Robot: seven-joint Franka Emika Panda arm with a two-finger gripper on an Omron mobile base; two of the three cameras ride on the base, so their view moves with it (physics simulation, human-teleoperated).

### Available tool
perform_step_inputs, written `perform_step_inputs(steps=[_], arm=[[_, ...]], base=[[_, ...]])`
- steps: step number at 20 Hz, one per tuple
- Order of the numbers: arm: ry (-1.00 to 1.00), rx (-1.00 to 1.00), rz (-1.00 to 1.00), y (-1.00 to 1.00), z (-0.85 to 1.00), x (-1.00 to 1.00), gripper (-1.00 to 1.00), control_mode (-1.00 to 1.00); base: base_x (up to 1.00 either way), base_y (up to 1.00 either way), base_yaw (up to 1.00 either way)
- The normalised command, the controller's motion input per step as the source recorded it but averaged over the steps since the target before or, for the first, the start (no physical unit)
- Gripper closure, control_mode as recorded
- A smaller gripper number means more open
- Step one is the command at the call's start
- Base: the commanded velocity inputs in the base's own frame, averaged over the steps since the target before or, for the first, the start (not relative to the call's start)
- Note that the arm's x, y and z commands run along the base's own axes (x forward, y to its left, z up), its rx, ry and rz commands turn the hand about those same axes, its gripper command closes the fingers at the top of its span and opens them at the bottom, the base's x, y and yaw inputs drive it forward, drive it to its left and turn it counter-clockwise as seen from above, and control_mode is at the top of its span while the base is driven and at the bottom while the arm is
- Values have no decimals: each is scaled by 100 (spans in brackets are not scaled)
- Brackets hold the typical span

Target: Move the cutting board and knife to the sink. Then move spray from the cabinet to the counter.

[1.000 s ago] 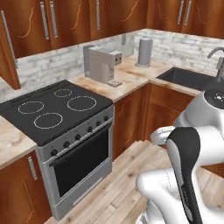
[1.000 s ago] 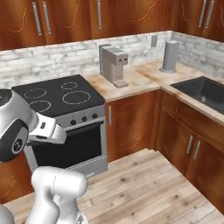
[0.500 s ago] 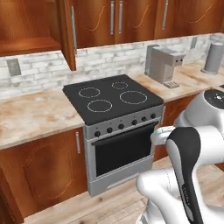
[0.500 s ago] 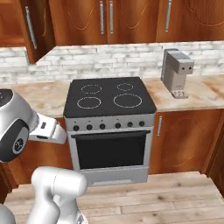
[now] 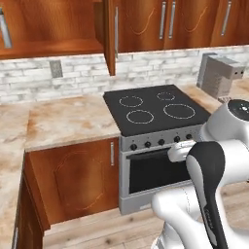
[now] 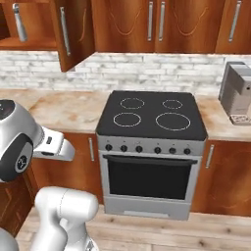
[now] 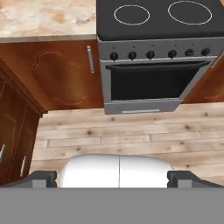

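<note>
The gripper (image 7: 112,178) stood wide open and empty above pale wood-plank floor. The slim grey spray (image 6: 19,23) stood on the open reddish cabinet's (image 6: 73,29) plain shelf, far left above the blotchy marble counter (image 5: 68,121), left of the smooth black stove (image 6: 152,115).

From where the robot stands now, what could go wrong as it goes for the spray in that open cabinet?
1. The spray stands at the far left of the cabinet shelf, so an open gripper sweeping in could tip it.
2. The open cabinet door juts out beside the shelf; the rising arm might clip it.
</note>
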Motion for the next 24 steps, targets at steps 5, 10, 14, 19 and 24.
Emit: perform_step_inputs(steps=[5, 10, 14, 19, 24], arm=[[0, 0, 0, 0, 0, 0, -100, 100], [0, 0, 0, 0, 0, 0, -100, 100], [0, 0, 0, 0, 0, 0, -100, 100], [0, 0, 0, 0, 0, 0, -100, 100], [0, 0, 0, 0, 0, 0, -100, 100]], base=[[36, -3, 35], [11, -3, 53], [0, -3, 63], [1, -10, 62], [0, -51, 61]])
